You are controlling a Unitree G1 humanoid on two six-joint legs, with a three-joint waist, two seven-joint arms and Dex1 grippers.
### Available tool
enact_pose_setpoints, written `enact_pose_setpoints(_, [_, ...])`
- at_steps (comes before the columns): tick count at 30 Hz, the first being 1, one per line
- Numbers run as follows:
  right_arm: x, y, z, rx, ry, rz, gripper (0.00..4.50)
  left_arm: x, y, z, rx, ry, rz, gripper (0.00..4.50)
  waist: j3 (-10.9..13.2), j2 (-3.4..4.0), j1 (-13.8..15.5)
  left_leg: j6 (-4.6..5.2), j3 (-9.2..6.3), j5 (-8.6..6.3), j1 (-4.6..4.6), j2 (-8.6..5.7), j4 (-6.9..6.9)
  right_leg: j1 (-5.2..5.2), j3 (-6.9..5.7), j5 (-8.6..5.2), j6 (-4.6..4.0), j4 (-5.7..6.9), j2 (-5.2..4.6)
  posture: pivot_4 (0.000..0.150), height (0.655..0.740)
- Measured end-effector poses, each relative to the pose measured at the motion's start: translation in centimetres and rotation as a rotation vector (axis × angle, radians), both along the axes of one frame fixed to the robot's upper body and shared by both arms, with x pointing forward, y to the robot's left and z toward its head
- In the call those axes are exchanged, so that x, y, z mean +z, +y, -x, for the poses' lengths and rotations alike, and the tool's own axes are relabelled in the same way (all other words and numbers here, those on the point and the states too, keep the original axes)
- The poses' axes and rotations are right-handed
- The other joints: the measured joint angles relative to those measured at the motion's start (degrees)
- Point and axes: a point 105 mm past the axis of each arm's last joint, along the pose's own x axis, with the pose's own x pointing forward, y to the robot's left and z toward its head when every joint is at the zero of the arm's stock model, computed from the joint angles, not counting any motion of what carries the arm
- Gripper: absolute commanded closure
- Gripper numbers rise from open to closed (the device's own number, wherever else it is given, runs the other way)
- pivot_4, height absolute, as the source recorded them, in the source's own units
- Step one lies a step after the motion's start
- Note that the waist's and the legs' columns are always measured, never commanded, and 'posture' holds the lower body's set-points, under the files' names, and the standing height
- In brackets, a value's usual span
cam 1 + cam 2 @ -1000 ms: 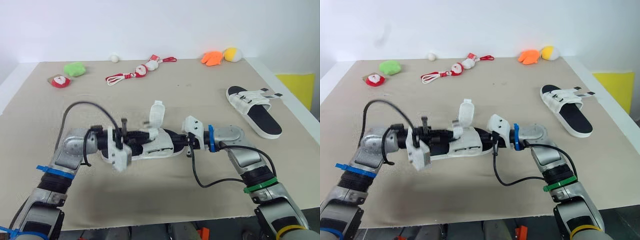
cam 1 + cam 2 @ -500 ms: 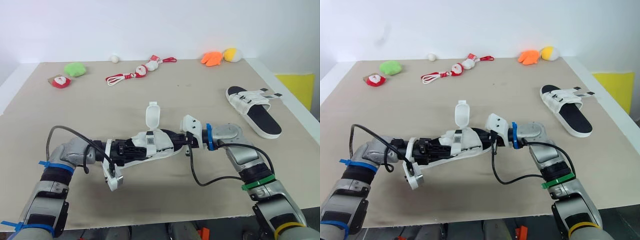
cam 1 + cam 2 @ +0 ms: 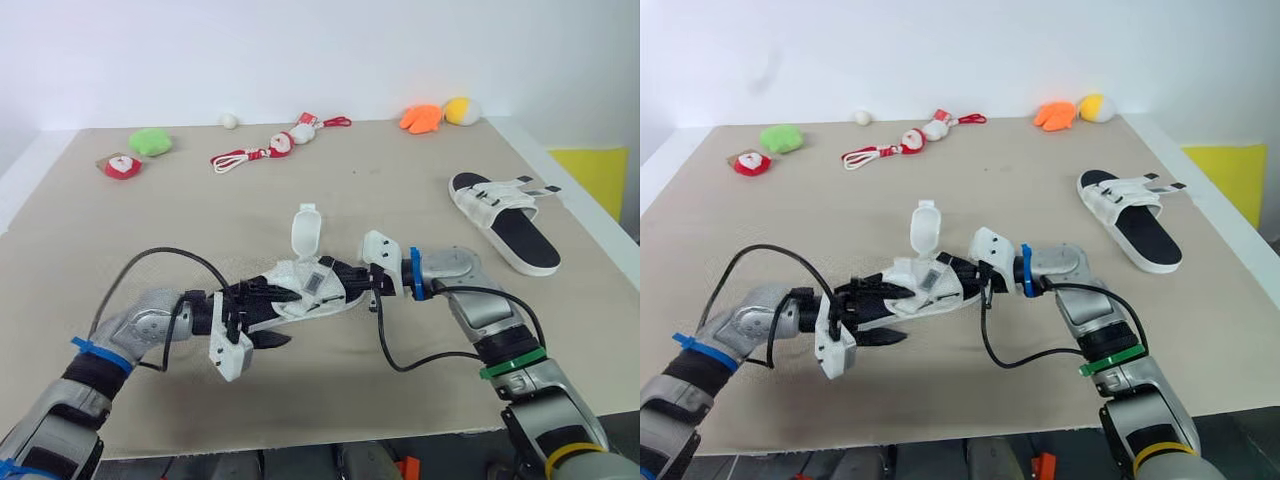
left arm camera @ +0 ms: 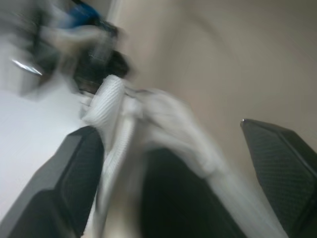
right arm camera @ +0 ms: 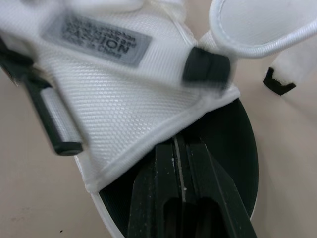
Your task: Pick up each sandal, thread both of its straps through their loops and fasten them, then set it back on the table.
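- Shifted since the earlier frame, left gripper now sits with jaws spread around the near sandal at mid-table.
- Jaws of right gripper are pressed together, pinching its white upper.
- Grey label reads "FASHION".
- Second sandal lies by the right edge of the table, with bare surface between.

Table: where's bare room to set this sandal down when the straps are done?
Widest bare patch: between the centre sandal and the far toys. Another on the left, nearer than the red plush. Crowded: the right edge by the second sandal, and the front around the left tool and right tool.
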Motion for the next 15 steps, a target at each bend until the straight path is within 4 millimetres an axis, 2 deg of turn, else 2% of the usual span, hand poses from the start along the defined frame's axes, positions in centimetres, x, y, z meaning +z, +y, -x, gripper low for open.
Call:
enact_pose_setpoints(2, [0.0,0.0,0.0,0.001,0.001,0.0,4.5,0.2,0.0,0.0,0.018,0.05,0.011,0.04,0.01,0.01,-0.01,0.0,0.0,0.0,0.0,-0.01,-0.01,0.0,0.0,-0.01,-0.01,0.02,0.0,0.15,0.74])
enact_pose_setpoints(6, [0.0,0.0,0.0,0.007,0.003,0.001,4.5,1.2,-0.1,0.4,0.098,0.334,0.084,0.04,0.02,0.0,-0.02,0.04,-0.01,-0.03,-0.02,0.01,-0.03,-0.03,-0.01,-0.15,-0.24,0.03,0.03,0.15,0.74])
enact_pose_setpoints(9, [0.0,0.0,0.0,0.007,0.003,0.001,4.5,2.1,-0.4,0.5,0.113,0.451,0.122,0.04,0.03,-0.01,-0.02,0.04,-0.01,-0.03,-0.02,0.0,-0.03,-0.03,-0.01,-0.19,-0.31,0.03,0.03,0.15,0.74])
enact_pose_setpoints(12, [0.0,0.0,0.1,0.008,0.003,0.001,4.5,3.6,-0.9,0.6,0.12,0.562,0.191,0.04,0.05,-0.05,-0.04,0.04,-0.01,-0.03,-0.02,0.0,-0.03,-0.03,-0.01,-0.21,-0.33,0.03,0.03,0.15,0.74])
enact_pose_setpoints(15, [0.0,0.1,0.1,0.009,0.004,0.0,4.5,5.3,-1.1,1.0,0.126,0.809,0.288,0.04,0.07,-0.07,-0.1,0.06,-0.01,-0.04,-0.02,0.01,-0.03,-0.04,-0.01,-0.21,-0.33,0.03,0.04,0.15,0.74])
